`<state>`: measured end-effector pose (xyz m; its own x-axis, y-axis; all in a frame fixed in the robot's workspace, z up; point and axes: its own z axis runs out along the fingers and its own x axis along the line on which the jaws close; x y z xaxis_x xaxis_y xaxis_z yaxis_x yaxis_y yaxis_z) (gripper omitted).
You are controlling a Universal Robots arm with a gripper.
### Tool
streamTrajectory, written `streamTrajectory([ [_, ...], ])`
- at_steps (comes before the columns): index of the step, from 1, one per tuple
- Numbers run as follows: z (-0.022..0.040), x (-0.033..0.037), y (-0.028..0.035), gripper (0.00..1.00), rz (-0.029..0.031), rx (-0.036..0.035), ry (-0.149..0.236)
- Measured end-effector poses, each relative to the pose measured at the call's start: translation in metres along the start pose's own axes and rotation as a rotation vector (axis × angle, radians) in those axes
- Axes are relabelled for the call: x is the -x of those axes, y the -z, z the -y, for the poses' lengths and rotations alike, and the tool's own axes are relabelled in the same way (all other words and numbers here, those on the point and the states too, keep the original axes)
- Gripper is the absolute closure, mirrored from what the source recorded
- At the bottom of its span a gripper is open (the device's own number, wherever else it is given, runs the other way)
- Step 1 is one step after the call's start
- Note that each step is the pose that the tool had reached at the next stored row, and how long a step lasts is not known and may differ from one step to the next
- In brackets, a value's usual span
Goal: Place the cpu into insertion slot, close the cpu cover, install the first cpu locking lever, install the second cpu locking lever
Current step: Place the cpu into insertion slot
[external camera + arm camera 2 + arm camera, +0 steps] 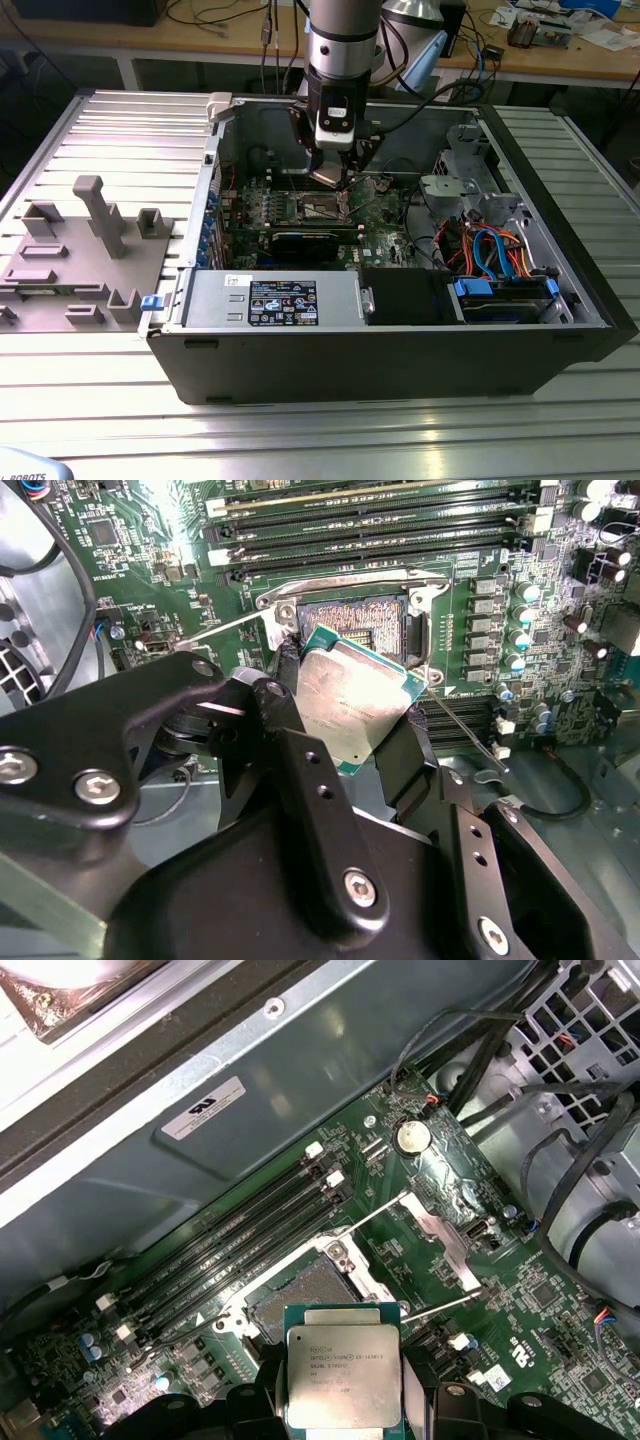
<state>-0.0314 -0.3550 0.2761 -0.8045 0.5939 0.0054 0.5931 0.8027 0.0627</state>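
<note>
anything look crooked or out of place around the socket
The cpu, clamped in the gripper above the insertion slot, looks askew: its edges are turned against the slot's in both wrist views. No damage or spill shows.

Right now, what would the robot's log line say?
gripper: shut on cpu | cpu: near insertion slot, not in it | insertion slot: empty

- Condition of the cpu?
- The cpu (343, 1375), a silver-topped, green-edged square, hangs tilted just above the insertion slot (305, 1295), unseated.
- Slot and cover?
- Slot bare, dark-centred, mid-board toward the far wall. The cpu cover (440, 1243) stands raised beside it.
</note>
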Motion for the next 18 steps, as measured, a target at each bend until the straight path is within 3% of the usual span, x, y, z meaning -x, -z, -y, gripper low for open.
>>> streamTrajectory([
  [18,0.0001,0.0,-0.0008,0.45,0.0016,0.0,-0.024],
])
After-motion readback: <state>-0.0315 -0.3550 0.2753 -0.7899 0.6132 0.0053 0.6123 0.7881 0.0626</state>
